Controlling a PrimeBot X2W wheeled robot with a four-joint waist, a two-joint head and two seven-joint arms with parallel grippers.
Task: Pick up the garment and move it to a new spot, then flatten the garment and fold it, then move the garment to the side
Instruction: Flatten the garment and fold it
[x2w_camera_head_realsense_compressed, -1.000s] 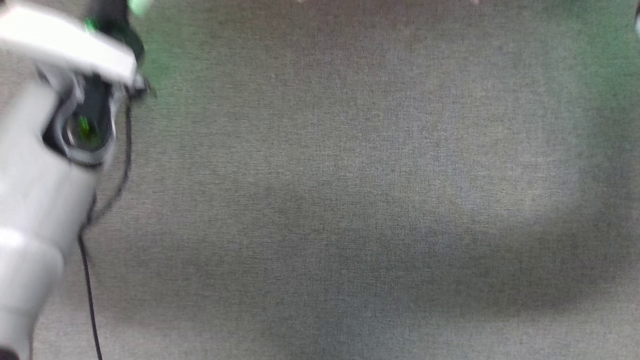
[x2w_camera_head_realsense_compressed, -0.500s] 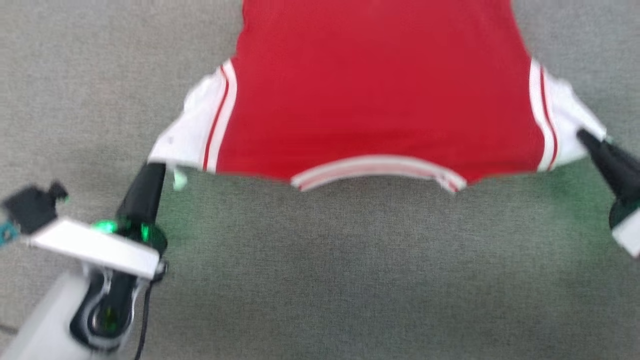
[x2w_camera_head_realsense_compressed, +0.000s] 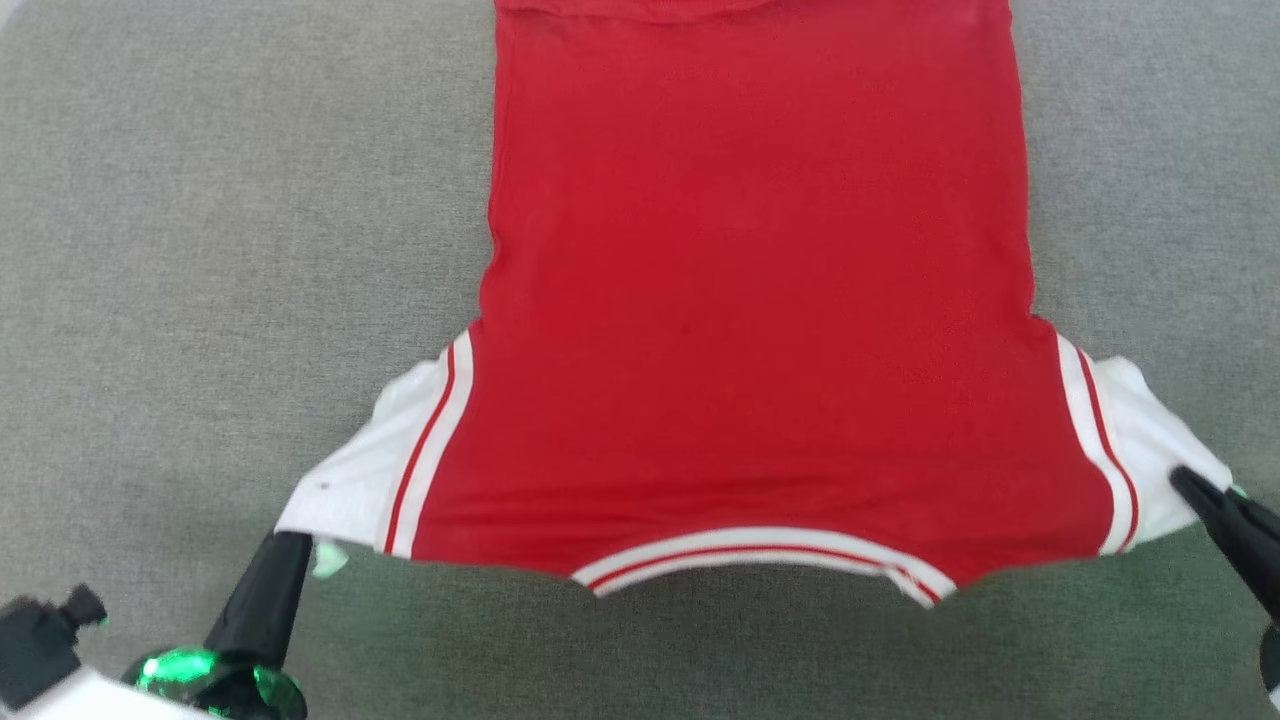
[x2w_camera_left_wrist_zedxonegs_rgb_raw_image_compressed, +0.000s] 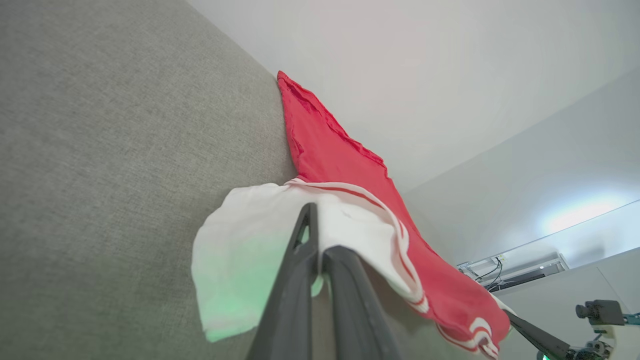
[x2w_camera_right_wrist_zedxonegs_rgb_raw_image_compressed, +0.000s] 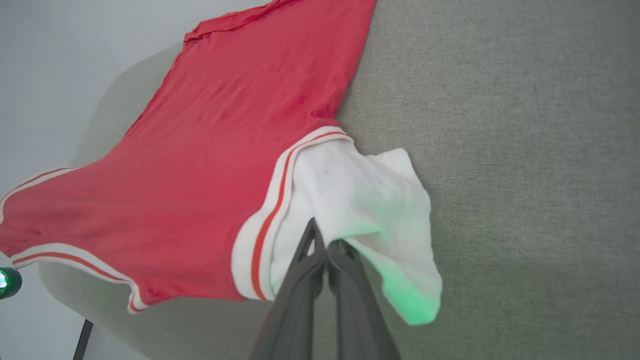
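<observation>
Across the grey woven-fabric surface (x2w_camera_head_realsense_compressed: 200, 250), the red soft-cloth short-sleeved garment (x2w_camera_head_realsense_compressed: 760, 300) lies spread lengthwise. Its striped collar band (x2w_camera_head_realsense_compressed: 760, 555) is nearest the robot and its hem end runs off the top of the head view.

Change noted: a second ago the head view was blurred and held bare grey cloth with a pale forearm. Half a second ago only the collar end of the garment showed, still soft-edged. Now the picture is sharp and most of the red body is in it. The whole picture has shifted, so the camera itself has moved; how far the garment travelled cannot be told.

Judgement: relocation looks largely done and the flattening pull is in hand. The body is smooth and no fold has been started.

The white left sleeve end (x2w_camera_head_realsense_compressed: 350, 480) and white right sleeve end (x2w_camera_head_realsense_compressed: 1150, 440) are drawn outward and tinted green by the gripper lights. The left gripper (x2w_camera_head_realsense_compressed: 288, 548) is clamped tight on its sleeve's edge, fingers together in the left wrist view. The right gripper (x2w_camera_head_realsense_compressed: 1195, 487) is likewise closed on the opposite sleeve.

Surface: even, matt, with a rounded far edge in the right wrist view. Room: a plain pale wall (x2w_camera_left_wrist_zedxonegs_rgb_raw_image_compressed: 425, 75), and a ledge carrying cables (x2w_camera_left_wrist_zedxonegs_rgb_raw_image_compressed: 510, 272).
</observation>
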